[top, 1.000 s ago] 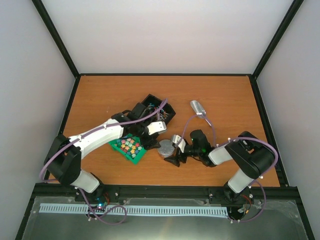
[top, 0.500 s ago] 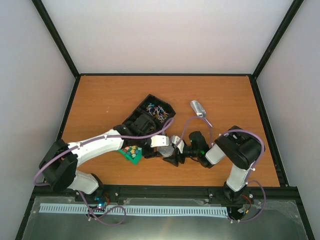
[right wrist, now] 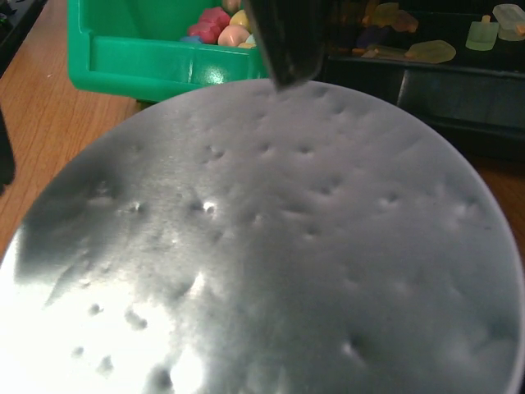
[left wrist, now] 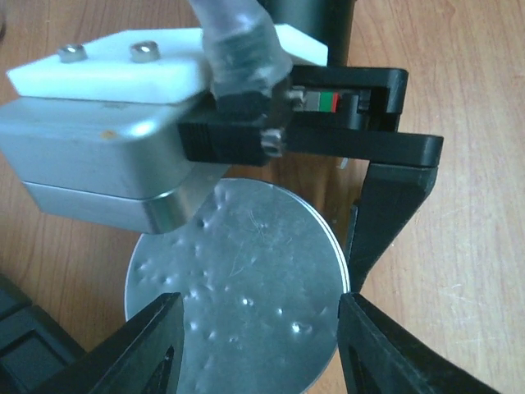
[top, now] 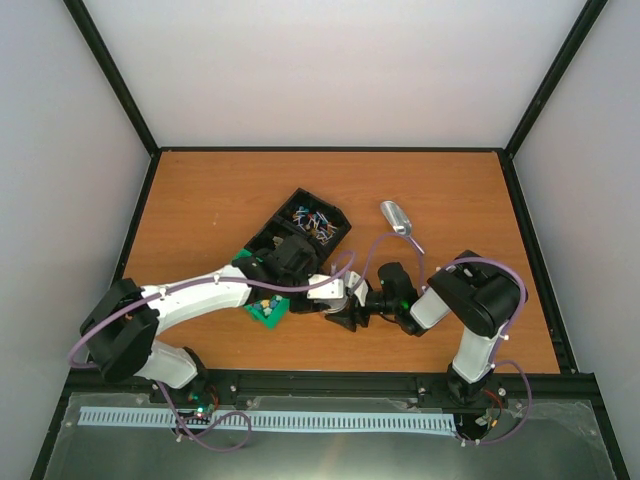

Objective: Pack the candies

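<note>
The candies (top: pixel 313 217) lie as small mixed-colour pieces in a black tray (top: pixel 342 232); some of them (right wrist: pixel 426 51) also show at the top of the right wrist view. A round dented metal tin (left wrist: pixel 246 279) sits mid-table and fills the right wrist view (right wrist: pixel 271 246). My left gripper (left wrist: pixel 260 300) hovers over the tin, jaws apart, one fingertip at its right rim and the other over its top. My right gripper (top: pixel 352 300) faces the tin from the right. One of its fingers (left wrist: pixel 385 213) stands at the rim, the other is hidden.
A green tray (top: pixel 265 312) of bright sweets lies partly under the left arm, its wall (right wrist: pixel 148 61) just behind the tin. A metal scoop (top: pixel 395 214) rests on the wood right of the black tray. Both arms meet at mid-table.
My left arm swung from over the black and green trays towards the right gripper and now covers the tin. Its jaws have narrowed. The black tray's candies are uncovered.
</note>
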### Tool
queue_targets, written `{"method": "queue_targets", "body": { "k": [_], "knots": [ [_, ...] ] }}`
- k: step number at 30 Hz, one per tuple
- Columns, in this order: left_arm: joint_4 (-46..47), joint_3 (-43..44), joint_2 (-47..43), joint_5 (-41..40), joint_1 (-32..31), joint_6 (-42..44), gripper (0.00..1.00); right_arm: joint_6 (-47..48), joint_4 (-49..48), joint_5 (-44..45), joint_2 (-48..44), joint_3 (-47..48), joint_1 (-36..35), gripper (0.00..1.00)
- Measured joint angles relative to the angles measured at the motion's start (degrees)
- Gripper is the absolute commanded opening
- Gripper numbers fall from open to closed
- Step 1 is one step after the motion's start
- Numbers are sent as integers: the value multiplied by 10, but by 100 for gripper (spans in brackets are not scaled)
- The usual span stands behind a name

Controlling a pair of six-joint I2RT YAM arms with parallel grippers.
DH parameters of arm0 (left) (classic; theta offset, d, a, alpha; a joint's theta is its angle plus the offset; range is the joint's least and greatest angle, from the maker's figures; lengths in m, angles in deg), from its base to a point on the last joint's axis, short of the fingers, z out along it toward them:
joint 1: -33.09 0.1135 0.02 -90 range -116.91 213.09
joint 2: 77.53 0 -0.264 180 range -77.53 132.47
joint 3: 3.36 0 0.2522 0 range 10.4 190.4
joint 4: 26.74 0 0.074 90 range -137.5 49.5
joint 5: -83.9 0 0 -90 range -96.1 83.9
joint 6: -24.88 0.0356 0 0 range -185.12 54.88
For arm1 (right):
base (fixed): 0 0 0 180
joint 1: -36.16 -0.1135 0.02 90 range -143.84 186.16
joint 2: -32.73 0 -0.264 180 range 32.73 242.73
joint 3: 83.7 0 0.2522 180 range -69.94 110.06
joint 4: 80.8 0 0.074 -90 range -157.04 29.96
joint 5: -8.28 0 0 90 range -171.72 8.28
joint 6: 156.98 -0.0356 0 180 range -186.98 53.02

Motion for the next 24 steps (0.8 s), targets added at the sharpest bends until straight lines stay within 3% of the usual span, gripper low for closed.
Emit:
{"method": "queue_targets", "body": {
  "k": [6,18,24],
  "knots": [
    [24,-31,0,-34,-26,26,52,0,-3,1,2,0,0,71],
    [87,-65,-3,-104,-61,69,25,12,-7,26,4,1,-5,60],
    [110,-88,-20,-118,-64,83,21,14,-6,32,4,2,-6,53]
  ]
}}
